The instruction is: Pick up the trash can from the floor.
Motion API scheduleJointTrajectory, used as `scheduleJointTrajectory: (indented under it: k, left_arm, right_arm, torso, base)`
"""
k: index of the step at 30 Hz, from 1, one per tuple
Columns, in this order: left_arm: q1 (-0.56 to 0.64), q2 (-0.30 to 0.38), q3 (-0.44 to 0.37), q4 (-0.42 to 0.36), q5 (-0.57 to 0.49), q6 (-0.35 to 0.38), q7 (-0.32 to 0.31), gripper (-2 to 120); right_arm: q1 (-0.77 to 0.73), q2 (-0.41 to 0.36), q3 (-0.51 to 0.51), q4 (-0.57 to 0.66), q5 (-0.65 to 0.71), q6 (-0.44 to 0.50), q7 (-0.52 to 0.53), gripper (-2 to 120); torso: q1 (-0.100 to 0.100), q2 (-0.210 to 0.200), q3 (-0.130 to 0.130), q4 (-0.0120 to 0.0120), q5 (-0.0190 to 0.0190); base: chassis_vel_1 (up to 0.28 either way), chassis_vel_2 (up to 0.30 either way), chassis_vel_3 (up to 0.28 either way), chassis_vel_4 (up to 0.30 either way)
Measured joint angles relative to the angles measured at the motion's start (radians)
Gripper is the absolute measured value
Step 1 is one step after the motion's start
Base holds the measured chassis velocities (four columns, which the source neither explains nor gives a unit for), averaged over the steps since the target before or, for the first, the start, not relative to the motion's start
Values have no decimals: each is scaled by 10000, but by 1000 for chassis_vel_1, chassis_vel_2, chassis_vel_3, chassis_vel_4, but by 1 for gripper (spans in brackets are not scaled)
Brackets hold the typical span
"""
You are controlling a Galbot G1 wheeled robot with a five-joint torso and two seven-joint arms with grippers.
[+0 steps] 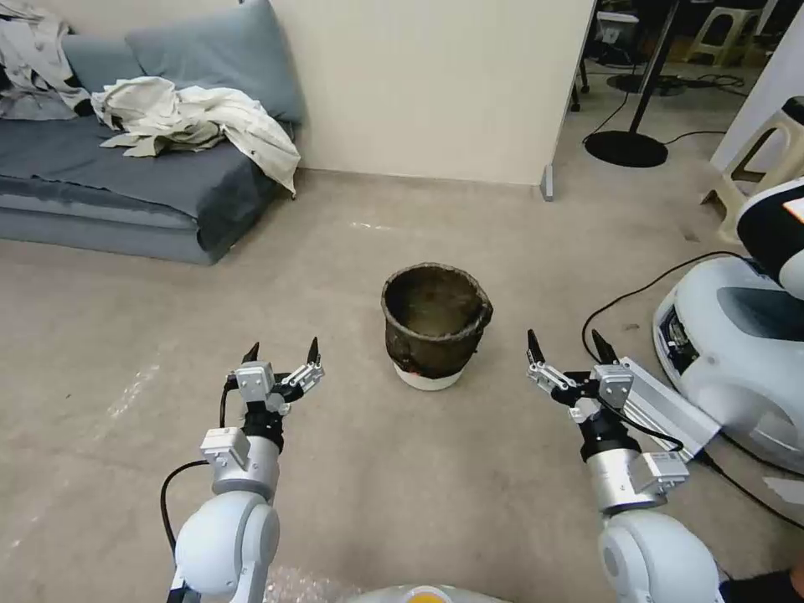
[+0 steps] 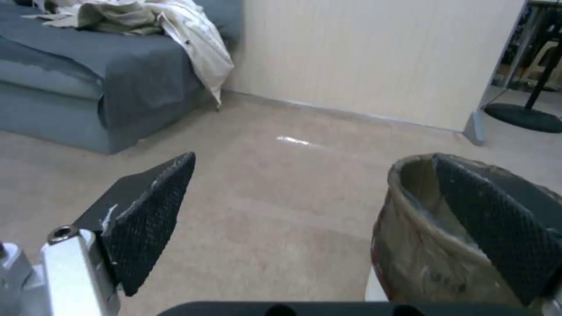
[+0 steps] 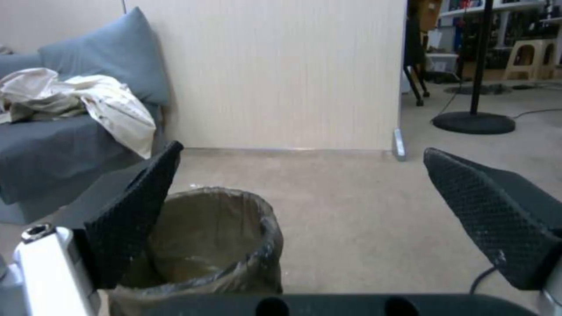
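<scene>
Nothing is lifted yet: the can (image 1: 435, 325) sits upright on the floor (image 1: 377, 494) at my twelve o'clock, untouched, with my left gripper (image 1: 281, 353) at ten and right gripper (image 1: 566, 345) at two, both spread wide and empty.

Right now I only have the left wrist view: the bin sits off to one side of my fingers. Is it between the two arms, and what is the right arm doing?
Observer: Yes. From the head view the trash can stands upright on the floor, between the left gripper and the right gripper, touching neither.
Operator: Right gripper open?
Observer: Open, fingers spread, hovering beside the bin.
Operator: Anything near that arm?
Observer: A white robot base with a black cable lies just beyond it.
</scene>
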Motion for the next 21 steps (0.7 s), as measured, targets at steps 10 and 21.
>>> scheduleJointTrajectory:
  k: [10,21]
  left_arm:
    - [17,20,-6,32,-34,-65,34,100]
    - [-3,32,19,111,-58,-108,62,100]
  right_arm:
    - [-31,27,-35,9,-48,0,9,100]
    - [-51,54,-49,-7,-77,61,6,100]
  torso:
    - [-2,0,0,0,-1]
    - [-2,0,0,1,0]
  base:
    - [-96,108,95,-110]
    - [-122,105,122,-107]
